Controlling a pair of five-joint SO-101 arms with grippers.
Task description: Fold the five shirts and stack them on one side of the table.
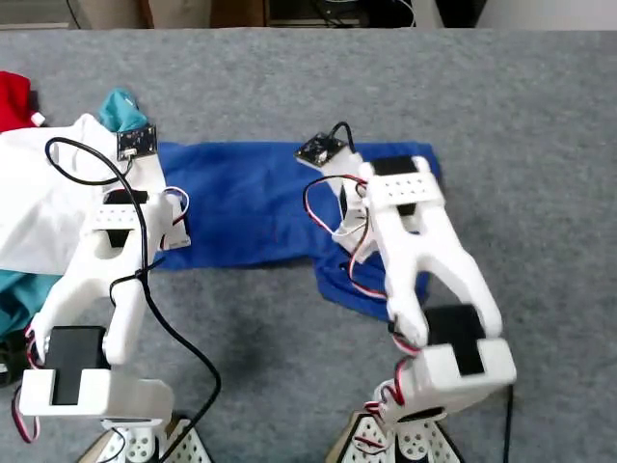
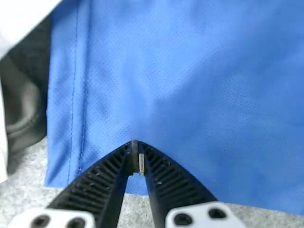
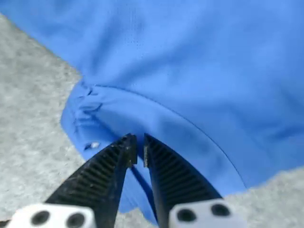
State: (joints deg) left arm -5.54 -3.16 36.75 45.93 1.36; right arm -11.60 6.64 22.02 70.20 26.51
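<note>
A blue shirt lies spread across the middle of the grey table. Its lower right part is bunched toward the near side. My left gripper is at the shirt's left hem. In the left wrist view, the left gripper has its black fingers pressed together on the blue shirt, just in from the edge. My right gripper is over the shirt's right part. In the right wrist view, the right gripper has its fingers slightly apart over the blue shirt's sleeve.
At the left edge of the table lies a heap with a white shirt, a teal shirt and a red shirt. Bare grey table stretches to the right and along the far side.
</note>
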